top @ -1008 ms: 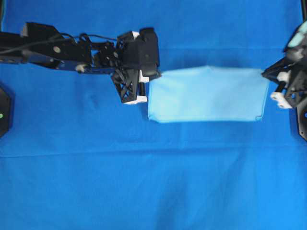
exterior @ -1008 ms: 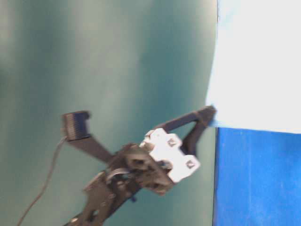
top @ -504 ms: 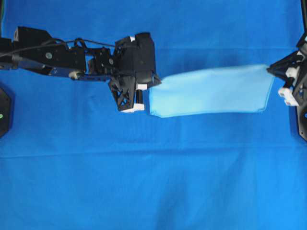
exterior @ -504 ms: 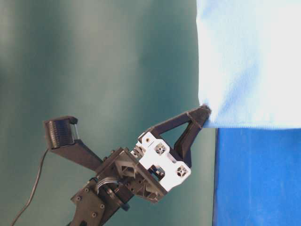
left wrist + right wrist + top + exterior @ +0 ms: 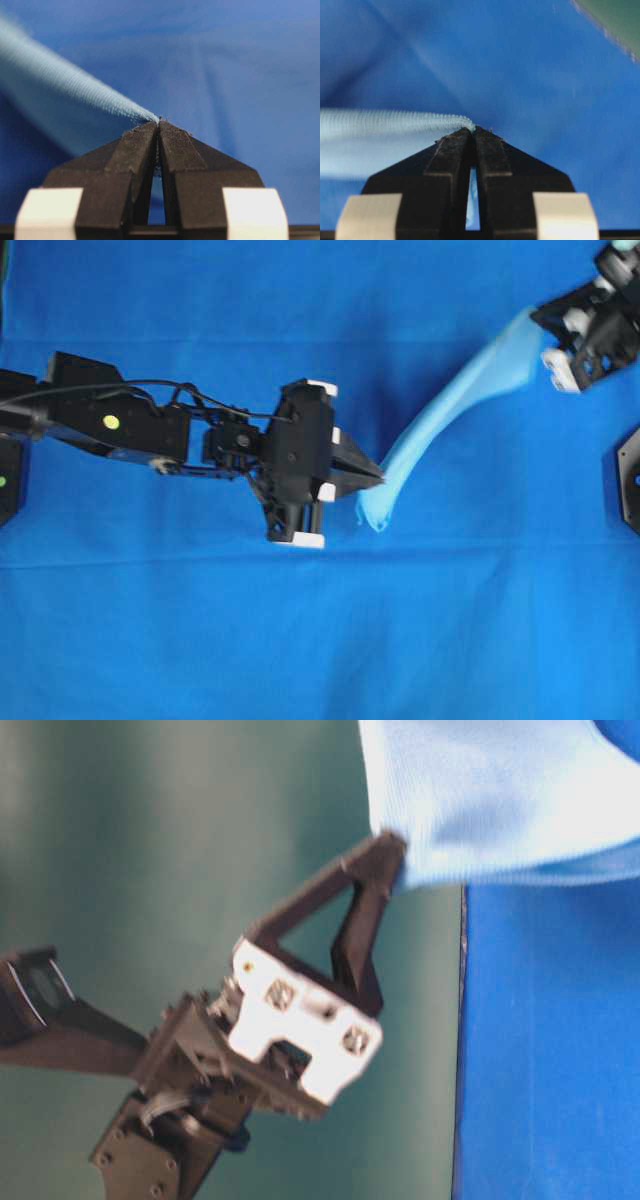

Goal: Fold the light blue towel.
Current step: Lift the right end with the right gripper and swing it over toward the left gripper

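Above the dark royal-blue table cloth (image 5: 300,640), the pale sky-blue microfibre towel (image 5: 455,405) hangs stretched in a slanting band between both arms. One black left gripper (image 5: 378,475), near the cloth's middle, has its jaws pressed together on the towel's lower end. One black right gripper (image 5: 540,315), by the cloth's far right corner, pinches the upper end likewise.

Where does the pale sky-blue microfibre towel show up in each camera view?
Overhead: the pale sky-blue microfibre towel runs diagonally from centre to upper right.
Table-level: towel fills the top right, a black gripper pinching its corner.
Left wrist: towel enters from upper left to the shut left gripper.
Right wrist: towel enters from the left to the shut right gripper.
Shared landmark: the royal-blue table cloth.
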Available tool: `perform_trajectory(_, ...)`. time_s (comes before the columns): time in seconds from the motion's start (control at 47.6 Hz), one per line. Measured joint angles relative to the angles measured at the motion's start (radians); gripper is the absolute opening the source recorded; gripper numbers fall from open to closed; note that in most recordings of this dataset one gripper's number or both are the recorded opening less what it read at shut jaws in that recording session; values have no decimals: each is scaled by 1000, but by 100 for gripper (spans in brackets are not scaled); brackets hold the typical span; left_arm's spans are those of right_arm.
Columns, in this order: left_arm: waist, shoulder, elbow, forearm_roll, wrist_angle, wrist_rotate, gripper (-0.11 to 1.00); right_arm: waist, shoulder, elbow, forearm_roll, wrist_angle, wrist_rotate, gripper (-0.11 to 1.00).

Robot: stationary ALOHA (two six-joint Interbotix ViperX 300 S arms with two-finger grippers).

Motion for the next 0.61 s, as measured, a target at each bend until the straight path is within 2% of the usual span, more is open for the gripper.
perform_trajectory(0.42,-40,132,-187,0,-3,-2,1,-12,304,-198,-49,-143,-5,2)
perform_trajectory(0.609,-38,158,-221,-5,-3,-2,1,-12,354,-239,-66,-147,-5,2)
